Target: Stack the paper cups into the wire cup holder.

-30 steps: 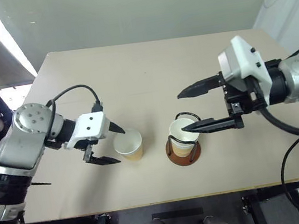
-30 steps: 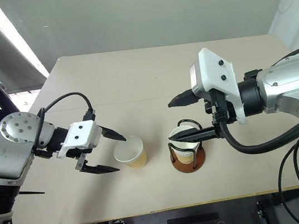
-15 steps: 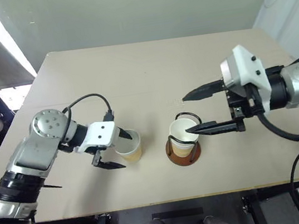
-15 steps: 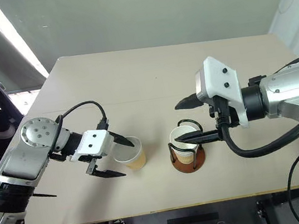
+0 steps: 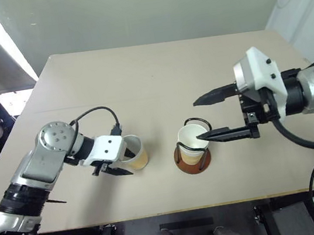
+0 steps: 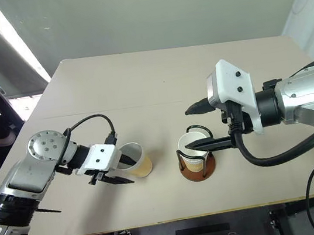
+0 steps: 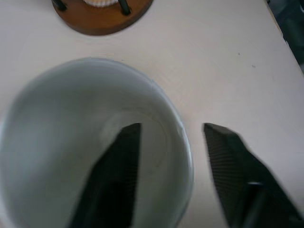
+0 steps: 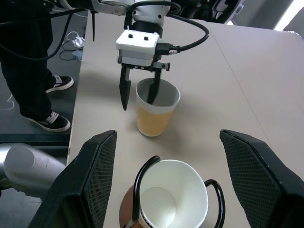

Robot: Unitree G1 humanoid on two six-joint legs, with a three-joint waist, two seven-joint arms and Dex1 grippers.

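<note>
Moved onto loose paper cup (image 5: 134,153), left claw (image 5: 118,161) straddles its rim, not yet pinching; right claw (image 5: 222,113) spread; next: clamp, lift toward wire cup holder (image 5: 193,158) at three o'clock.

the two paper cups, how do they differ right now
The loose paper cup stands tilted on the table; the cup in the wire cup holder sits inside its loops. The left gripper straddles the loose cup's wall, one finger inside; the right gripper brackets the held cup untouched. Only the held cup is upright.
</note>
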